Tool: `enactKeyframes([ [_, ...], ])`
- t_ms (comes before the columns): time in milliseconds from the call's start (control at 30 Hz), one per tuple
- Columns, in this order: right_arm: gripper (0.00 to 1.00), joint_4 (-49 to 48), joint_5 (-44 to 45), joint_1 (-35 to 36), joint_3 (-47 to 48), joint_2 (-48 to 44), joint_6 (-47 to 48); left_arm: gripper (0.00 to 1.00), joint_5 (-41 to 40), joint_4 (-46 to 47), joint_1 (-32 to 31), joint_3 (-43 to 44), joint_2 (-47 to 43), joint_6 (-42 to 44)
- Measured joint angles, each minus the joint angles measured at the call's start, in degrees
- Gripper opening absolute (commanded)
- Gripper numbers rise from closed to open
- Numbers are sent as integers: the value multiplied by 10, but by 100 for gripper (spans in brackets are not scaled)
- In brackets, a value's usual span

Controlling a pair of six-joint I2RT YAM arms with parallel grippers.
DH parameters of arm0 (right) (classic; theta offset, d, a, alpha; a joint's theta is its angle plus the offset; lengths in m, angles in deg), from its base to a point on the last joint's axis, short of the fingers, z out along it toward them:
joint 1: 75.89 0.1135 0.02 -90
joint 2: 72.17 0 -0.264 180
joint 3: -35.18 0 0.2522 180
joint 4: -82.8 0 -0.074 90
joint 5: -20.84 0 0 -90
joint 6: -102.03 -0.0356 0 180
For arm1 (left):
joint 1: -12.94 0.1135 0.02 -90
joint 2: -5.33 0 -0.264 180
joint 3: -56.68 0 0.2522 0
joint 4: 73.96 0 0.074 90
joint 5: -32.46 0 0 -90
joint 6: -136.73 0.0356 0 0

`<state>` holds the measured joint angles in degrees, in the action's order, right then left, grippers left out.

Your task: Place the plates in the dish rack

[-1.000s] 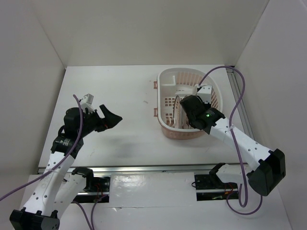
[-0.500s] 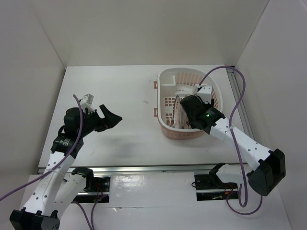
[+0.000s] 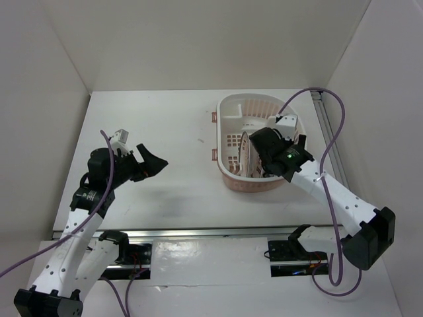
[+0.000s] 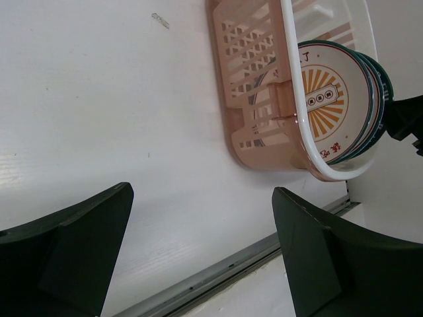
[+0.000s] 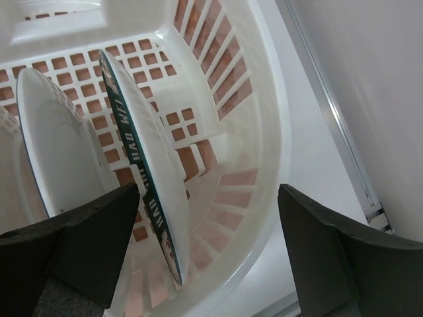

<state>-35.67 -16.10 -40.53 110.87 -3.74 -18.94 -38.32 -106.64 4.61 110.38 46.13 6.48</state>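
Note:
The pale pink dish rack (image 3: pixel 228 105) stands at the table's right, with the plates (image 3: pixel 246 156) upright on edge inside it. The left wrist view shows the rack (image 4: pixel 254 99) from outside, the orange sunburst plate (image 4: pixel 327 105) in front and dark-rimmed plates (image 4: pixel 378 82) behind. My right gripper (image 3: pixel 263 160) reaches into the rack and is open (image 5: pixel 208 218). The plate with the dark blue lettered rim (image 5: pixel 142 165) stands free just beside its left finger (image 5: pixel 92 231), and another white plate (image 5: pixel 59 152) stands behind. My left gripper (image 3: pixel 151 164) hovers open over the table's left half (image 4: pixel 201 205), holding nothing.
A metal rail (image 3: pixel 198 231) runs along the table's near edge and another (image 3: pixel 328 132) along the right side, close to the rack. White walls close in the table on three sides. The right arm's purple cable (image 3: pixel 327 142) loops above the rack.
My right gripper's jaws have gone from nearly shut to wide open, letting go of the blue-lettered plate, which stays standing in the rack. The left arm has not moved.

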Motion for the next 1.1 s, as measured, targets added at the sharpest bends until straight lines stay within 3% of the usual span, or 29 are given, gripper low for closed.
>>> enactKeyframes([
  [33,100,5,0,0,6,0,-2,100,0,0,0,0,0,0],
  [433,100,50,-36,11,113,-18,17,100,-2,-12,0,7,14,12],
  [733,100,108,-82,108,186,-101,31,100,-78,-136,0,147,41,72],
  [933,100,170,-111,110,188,-167,18,100,-143,-210,0,236,4,112],
  [1100,100,219,-126,110,188,-211,5,100,-174,-259,0,256,-41,131],
])
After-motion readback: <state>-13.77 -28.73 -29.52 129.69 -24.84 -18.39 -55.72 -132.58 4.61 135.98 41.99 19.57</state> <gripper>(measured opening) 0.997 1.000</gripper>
